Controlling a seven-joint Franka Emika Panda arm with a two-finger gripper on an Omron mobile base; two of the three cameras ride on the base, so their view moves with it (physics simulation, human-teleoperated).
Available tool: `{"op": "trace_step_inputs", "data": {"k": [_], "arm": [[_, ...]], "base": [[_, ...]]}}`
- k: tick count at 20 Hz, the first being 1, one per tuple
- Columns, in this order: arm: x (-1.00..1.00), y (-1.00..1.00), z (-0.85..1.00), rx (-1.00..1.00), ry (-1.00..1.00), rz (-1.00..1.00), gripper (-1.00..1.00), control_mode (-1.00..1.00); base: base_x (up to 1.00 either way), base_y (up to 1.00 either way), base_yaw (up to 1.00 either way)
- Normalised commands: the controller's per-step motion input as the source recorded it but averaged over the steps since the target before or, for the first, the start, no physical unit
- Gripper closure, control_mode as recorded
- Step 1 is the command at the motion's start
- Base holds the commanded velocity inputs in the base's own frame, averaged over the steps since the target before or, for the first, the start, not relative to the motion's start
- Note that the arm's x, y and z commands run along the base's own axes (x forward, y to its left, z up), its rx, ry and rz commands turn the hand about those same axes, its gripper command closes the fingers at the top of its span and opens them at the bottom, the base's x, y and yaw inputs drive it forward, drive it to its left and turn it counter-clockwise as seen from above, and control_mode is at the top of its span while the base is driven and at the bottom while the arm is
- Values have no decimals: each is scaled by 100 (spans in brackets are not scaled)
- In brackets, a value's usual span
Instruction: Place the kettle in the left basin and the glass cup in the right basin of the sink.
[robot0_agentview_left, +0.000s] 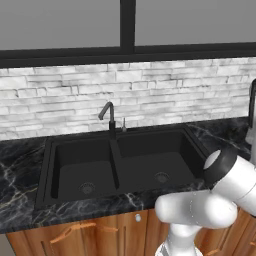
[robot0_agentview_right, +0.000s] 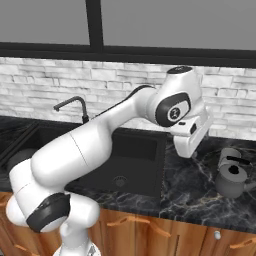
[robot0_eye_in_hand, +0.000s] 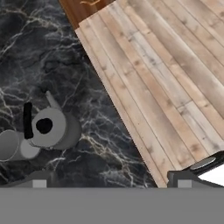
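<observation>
Fingers wide, nothing held.
My gripper (robot0_eye_in_hand: 109, 183) hovered above the counter (robot0_agentview_right: 195, 185); beyond, right of the sink (robot0_agentview_right: 135, 165), the kettle (robot0_agentview_right: 231, 181) touched the glass cup (robot0_agentview_right: 229, 156). Kettle looked rigid, slippery: I judged its black handle (robot0_eye_in_hand: 28, 120) the best hold.

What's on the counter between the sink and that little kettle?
Nothing: in the right base view, bare black marble counter runs from the sink to the kettle, with the glass cup just behind the kettle.
</observation>
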Motion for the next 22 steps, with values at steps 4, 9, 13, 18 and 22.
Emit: {"op": "trace_step_inputs", "data": {"k": [4, 9, 13, 18, 22], "arm": [[-6, -34, 0, 1, 0, 0, -100, -100], [-2, -23, -5, 8, 0, 4, -100, -100], [-1, -23, -10, 22, 0, 10, -100, -100], [0, -17, -8, 25, 0, 11, -100, -100], [3, -19, -4, 17, 0, 12, -100, -100]], "base": [[0, 0, 0], [0, 0, 0], [0, 0, 0], [0, 0, 0], [0, 0, 0]]}}
